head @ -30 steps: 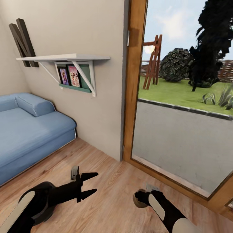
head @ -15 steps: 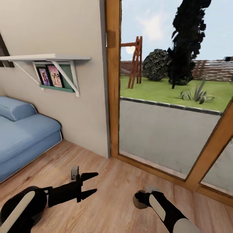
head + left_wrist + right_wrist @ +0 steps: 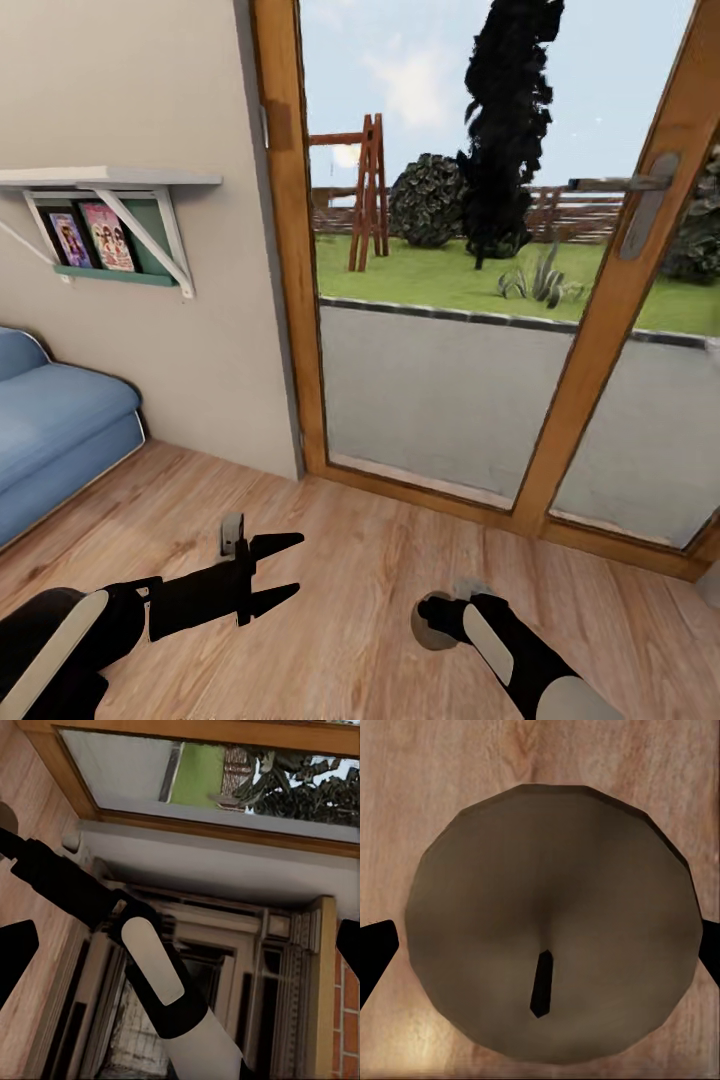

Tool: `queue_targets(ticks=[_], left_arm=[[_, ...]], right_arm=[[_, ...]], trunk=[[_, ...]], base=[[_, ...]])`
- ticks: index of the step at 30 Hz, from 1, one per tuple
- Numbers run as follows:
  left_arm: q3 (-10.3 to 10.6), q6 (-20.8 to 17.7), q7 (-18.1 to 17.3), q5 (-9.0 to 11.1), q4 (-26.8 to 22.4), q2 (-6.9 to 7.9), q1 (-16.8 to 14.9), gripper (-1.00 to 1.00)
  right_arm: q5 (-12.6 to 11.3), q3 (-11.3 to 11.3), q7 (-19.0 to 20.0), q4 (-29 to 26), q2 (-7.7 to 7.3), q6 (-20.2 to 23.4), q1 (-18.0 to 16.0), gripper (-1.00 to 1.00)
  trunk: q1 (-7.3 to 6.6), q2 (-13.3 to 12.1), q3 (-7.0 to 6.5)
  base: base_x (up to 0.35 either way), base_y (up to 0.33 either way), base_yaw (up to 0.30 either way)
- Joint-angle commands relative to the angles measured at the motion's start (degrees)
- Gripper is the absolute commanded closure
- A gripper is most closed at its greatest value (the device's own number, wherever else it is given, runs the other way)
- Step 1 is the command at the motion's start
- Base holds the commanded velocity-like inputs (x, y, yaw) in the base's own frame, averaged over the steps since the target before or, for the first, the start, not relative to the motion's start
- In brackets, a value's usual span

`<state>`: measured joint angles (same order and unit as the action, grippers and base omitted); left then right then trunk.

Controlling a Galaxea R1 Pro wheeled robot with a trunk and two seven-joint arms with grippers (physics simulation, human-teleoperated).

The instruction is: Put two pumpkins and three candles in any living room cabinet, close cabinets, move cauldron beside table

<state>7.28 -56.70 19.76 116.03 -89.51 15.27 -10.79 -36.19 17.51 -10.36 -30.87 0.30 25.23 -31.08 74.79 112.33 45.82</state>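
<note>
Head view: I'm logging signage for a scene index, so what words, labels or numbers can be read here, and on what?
None can be read.
The two picture covers on the green rack under the wall shelf: any print is too small and blurred.
The door handle: no marking shows.

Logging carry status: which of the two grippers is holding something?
The right gripper: it is clamped on a candle, whose round top with a dark wick sits between its fingertips. The left gripper is open and empty.
</note>
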Motion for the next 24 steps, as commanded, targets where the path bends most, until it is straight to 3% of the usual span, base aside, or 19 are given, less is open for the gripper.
queue_targets(ticks=[1,24], left_arm=[[0.0,0.0,0.5,0.6,-0.1,0.05,0.0,-1.00],[0.0,0.0,0.5,0.6,-0.1,0.02,0.0,-1.00]], right_arm=[[-0.6,0.3,-0.5,-0.1,-0.03,0.1,-0.1,1.00],[-0.6,0.3,-0.5,0.0,-0.29,0.1,-0.1,1.00]], trunk=[[-0.03,0.0,0.05],[-0.03,0.0,0.05]], base=[[-0.229,0.000,-0.289],[-0.229,-0.007,-0.289]])
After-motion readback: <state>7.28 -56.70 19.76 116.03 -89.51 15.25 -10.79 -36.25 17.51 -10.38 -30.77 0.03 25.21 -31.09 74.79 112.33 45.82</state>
